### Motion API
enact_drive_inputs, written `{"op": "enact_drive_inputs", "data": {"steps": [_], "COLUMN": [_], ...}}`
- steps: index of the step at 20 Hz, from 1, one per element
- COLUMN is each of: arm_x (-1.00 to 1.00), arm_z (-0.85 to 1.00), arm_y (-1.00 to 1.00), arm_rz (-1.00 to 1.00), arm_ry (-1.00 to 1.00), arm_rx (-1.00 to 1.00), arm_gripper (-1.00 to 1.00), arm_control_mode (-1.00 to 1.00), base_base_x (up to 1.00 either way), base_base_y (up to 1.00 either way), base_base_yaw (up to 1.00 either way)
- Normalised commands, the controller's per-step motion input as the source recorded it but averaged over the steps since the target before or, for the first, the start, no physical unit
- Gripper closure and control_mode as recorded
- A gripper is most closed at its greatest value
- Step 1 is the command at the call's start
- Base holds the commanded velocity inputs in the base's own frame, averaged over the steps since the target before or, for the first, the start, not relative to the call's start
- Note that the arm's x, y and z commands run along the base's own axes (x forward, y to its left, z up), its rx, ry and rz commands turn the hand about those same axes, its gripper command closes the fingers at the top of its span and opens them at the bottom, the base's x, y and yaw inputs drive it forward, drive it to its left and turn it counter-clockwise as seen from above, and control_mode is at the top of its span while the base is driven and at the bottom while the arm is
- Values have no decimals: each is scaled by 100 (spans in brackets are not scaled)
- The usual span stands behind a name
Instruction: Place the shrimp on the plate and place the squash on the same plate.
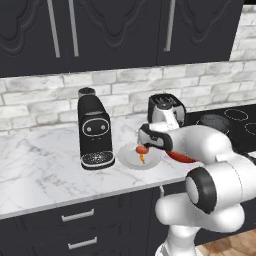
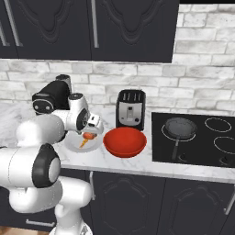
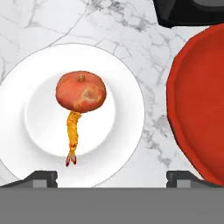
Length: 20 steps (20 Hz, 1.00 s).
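In the hand view the squash [image 3: 81, 91] lies in the middle of the white plate [image 3: 129, 87]. The shrimp [image 3: 72, 138] lies on the same plate, and one end of it touches the squash. The two finger tips of the gripper [image 3: 111, 178] stand wide apart at the bottom and hold nothing, so the jaws are released. The red dish [image 3: 199, 100] is just beside the plate on the marble tabletop [image 3: 43, 22].

The right base view adds the toaster [image 2: 131, 109] behind the red dish, and a pan [image 2: 180, 128] on the stove [image 2: 202, 147]. The left base view shows the coffee machine [image 1: 95, 131] near the plate.
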Motion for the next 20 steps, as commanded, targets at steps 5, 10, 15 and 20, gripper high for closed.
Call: {"op": "enact_drive_inputs", "data": {"steps": [5, 10, 15, 20], "arm_x": [-95, -75, -62, -53], "arm_z": [67, 35, 1, 6], "arm_y": [-52, -28, -4, -2], "arm_rz": [-2, 0, -1, 0], "arm_ry": [0, -3, -1, -9], "arm_rx": [2, 0, -1, -4], "arm_gripper": [-100, -100, -100, -100], "arm_control_mode": [-100, -100, -100, -100], "base_base_x": [0, 0, 0, 0], "base_base_y": [0, 0, 0, 0], "base_base_yaw": [0, 0, 0, 0]}}
